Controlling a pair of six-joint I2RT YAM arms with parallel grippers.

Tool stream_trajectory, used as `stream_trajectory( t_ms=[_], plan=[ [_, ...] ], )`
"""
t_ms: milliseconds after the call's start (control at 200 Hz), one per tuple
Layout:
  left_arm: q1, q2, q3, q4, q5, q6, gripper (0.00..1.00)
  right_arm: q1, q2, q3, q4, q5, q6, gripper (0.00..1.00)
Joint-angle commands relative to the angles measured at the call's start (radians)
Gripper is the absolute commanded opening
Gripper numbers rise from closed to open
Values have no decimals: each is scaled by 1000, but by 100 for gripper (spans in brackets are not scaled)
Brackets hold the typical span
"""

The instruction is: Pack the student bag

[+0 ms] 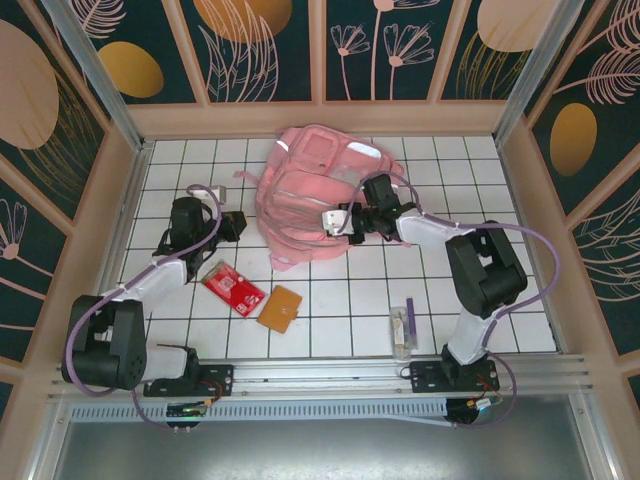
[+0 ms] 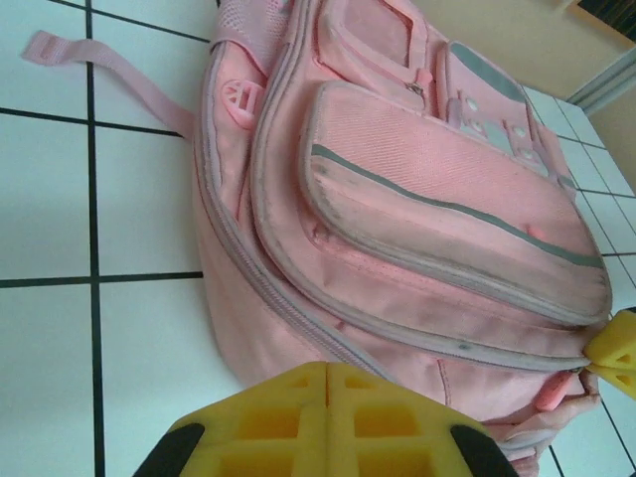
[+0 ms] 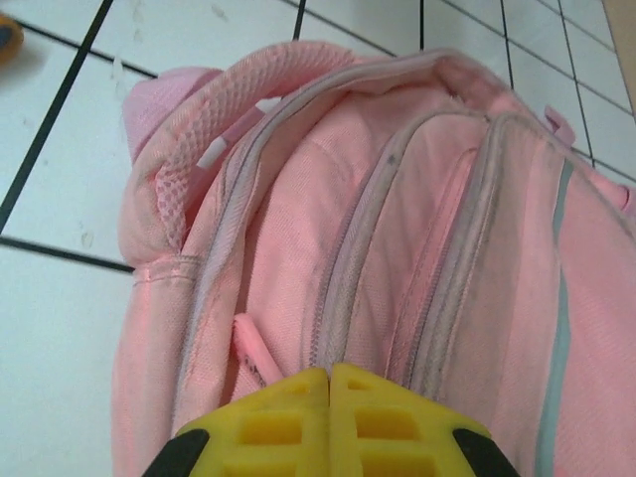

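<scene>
Right gripper (image 3: 329, 376) was shut against student bag (image 3: 397, 229) at its 5 o'clock; I saw left gripper (image 2: 328, 370) shut at 8 o'clock.

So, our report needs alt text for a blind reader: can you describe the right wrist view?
The pink student bag lies close beneath the right gripper, whose yellow fingertips meet over its zip lines. White tiled table shows at left.
</scene>
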Motion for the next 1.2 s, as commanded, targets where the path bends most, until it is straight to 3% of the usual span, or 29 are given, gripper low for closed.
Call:
stream_trajectory(
  t_ms=[0,55,195,310,450,606,721,786,916,971,1101,1191],
  plan=[
    [-7,13,7,-5,95,16,0,16,-71,-52,158,-39,133,34],
    [-20,-12,-1,0,119,7,0,29,-90,-77,247,-56,237,47],
    [-62,-57,3,-36,173,13,0,90,-116,-109,463,-7,511,61],
    [-95,-29,25,-67,238,16,0,155,-76,-74,525,40,726,63],
    [-97,-54,32,-59,279,4,0,194,25,-8,461,75,734,63],
    [-96,-54,76,-86,287,2,0,194,115,64,304,66,658,65],
    [-96,-34,67,-66,252,2,0,203,159,92,226,175,574,65],
    [-97,-17,49,-18,268,3,0,191,140,123,118,159,494,64],
    [-133,45,101,-81,255,86,25,102,64,214,-168,-46,355,63],
    [-172,63,130,-117,251,121,30,54,46,229,-240,-87,297,64],
    [-244,87,137,-118,191,82,44,-19,64,258,-386,-6,127,65],
    [-278,108,125,-109,138,66,47,-24,91,258,-397,74,83,68]
  ],
)
